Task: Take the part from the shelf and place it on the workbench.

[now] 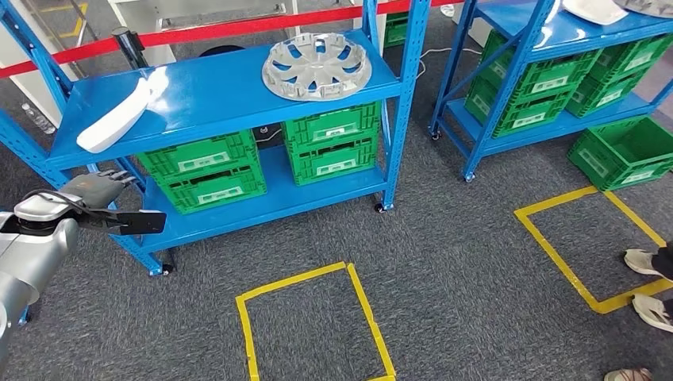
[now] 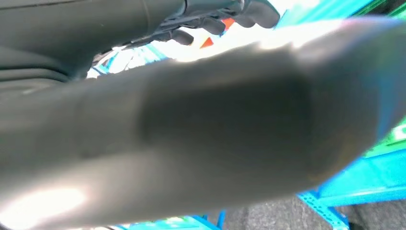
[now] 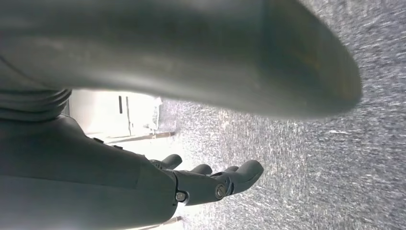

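long white curved part (image 1: 119, 116), on blue shelf (image 1: 222, 87)

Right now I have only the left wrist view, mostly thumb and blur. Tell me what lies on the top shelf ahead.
Observer: On the top shelf, a silver wheel cover lies flat toward the right end and a long white part near the left end.
Operator: Give me my left hand's position.
Observer: The left hand is raised at the shelf's left end, below its level, with nothing in it.
Operator: Report the right hand.
Observer: The right hand hangs over grey carpet, fingers apart, holding nothing.
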`<state>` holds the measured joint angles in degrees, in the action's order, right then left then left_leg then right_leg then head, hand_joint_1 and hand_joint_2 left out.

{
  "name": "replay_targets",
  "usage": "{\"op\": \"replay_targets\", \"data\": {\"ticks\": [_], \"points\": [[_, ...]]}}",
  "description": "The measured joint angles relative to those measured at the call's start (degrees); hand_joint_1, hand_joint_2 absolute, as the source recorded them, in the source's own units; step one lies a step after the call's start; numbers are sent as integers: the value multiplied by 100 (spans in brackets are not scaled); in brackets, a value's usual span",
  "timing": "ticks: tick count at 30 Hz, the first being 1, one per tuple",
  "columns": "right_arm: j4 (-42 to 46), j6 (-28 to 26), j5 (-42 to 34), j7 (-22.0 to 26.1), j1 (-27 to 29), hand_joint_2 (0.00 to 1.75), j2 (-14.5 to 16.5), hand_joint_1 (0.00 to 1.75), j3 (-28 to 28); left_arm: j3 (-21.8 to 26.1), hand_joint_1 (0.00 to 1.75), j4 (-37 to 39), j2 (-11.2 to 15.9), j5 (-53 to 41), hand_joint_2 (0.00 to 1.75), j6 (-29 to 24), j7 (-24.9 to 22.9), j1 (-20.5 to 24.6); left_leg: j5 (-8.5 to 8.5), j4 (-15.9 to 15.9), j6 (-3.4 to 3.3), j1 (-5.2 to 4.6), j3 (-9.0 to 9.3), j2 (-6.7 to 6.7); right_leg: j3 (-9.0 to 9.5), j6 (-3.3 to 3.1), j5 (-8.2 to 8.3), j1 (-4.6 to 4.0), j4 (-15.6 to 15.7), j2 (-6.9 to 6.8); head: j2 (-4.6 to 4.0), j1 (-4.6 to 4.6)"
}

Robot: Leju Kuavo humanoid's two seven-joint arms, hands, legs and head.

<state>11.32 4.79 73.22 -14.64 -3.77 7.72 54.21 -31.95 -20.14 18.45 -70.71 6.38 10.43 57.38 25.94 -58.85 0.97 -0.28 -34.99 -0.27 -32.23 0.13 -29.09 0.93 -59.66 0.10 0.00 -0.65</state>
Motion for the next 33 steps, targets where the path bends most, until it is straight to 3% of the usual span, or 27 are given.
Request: {"op": "replay_targets", "data": {"ticks": [3,4,7,8,9,12,13,14,16,18,20,22,23,24,25,28,29,30,33], "points": [[0,0,0,3,-2,0,3,0,2,0,0,-14,-2,-6,0,1,0,3,47,52,-127,26,122,-19,-76,77,-23,3,-220,-3,0,10],[0,0,-1,22,-7,0,4,0,2,0,0,-19,-7,-7,0,1,0,9,70,64,-161,31,174,-22,-217,92,-82,7,-464,-3,0,13],[0,0,0,103,6,0,5,0,2,0,0,-17,-25,-7,0,1,1,-3,196,67,-208,16,296,-26,-929,119,-389,0,-1451,1,0,20],[0,0,0,113,18,0,5,0,2,0,0,-17,-31,-7,0,1,1,-21,248,67,-207,11,353,-31,-1097,117,-414,-4,-1577,1,0,20],[0,0,0,112,31,0,4,0,2,0,0,-17,-38,-7,0,0,1,-34,304,66,-200,9,423,-37,-1154,110,-329,-5,-1484,1,0,20],[0,0,2,119,61,0,3,0,2,0,0,-14,-59,-8,0,-2,0,-41,507,59,-151,5,653,-45,-912,65,402,-18,-421,-6,0,20],[0,0,3,133,66,0,3,0,2,0,0,-11,-66,-10,0,-2,-1,-37,571,63,-119,-1,705,-49,-830,38,562,-33,-168,-9,0,16],[0,0,4,150,73,0,3,0,2,-1,0,-11,-70,-13,0,-2,-2,-38,615,76,-81,-4,744,-56,-783,5,638,-48,-46,-10,0,16],[0,0,5,163,69,0,4,0,3,-2,0,-18,-70,-19,0,-5,-4,-31,615,54,5,-8,805,-70,-694,-83,575,-57,-15,-12,0,15],[0,0,9,154,57,0,4,0,3,-2,0,-31,-57,-21,0,-14,-6,-23,511,-269,69,2,665,-54,-565,-171,524,-35,37,-7,0,11],[0,0,19,160,51,0,3,0,3,-2,0,-35,-37,-20,0,-20,-11,-22,530,-920,118,23,228,-26,-416,-220,438,-20,84,1,0,9],[0,0,37,165,57,0,2,0,4,-2,0,-28,-19,-19,0,-21,-14,-44,842,-1451,159,45,-253,-14,-259,-230,313,-18,100,10,0,11],[0,0,46,164,62,0,2,0,4,-2,0,-26,-11,-20,0,-21,-13,-59,1003,-1528,174,54,-420,-10,-170,-226,241,-18,101,16,0,9],[0,0,53,163,65,0,2,0,4,-2,0,-23,-5,-20,0,-21,-10,-69,1059,-1451,177,59,-510,-7,-76,-221,168,-18,101,21,0,9],[0,0,58,163,68,0,2,0,4,-2,0,-22,3,-20,0,-21,-8,-72,955,-1231,171,62,-525,-5,23,-214,93,-17,101,24,0,10],[0,1,63,172,66,0,2,0,4,-2,0,-11,35,-20,0,-20,-1,-68,-45,-216,104,50,-372,6,269,-160,-124,-28,95,33,0,7],[0,1,64,184,65,0,2,0,5,-2,0,-7,48,-20,0,-18,1,-69,-283,-22,73,37,-331,5,308,-125,-182,-34,101,35,0,5],[0,1,65,196,64,0,1,0,5,-2,0,-4,52,-19,0,-18,1,-68,-382,55,38,28,-314,2,337,-88,-213,-41,92,36,0,5],[0,1,67,214,51,0,-4,0,6,-3,0,-20,62,-12,0,-18,-6,-48,-355,80,-60,42,-212,-25,285,-10,-209,-45,-109,25,0,12]]}}
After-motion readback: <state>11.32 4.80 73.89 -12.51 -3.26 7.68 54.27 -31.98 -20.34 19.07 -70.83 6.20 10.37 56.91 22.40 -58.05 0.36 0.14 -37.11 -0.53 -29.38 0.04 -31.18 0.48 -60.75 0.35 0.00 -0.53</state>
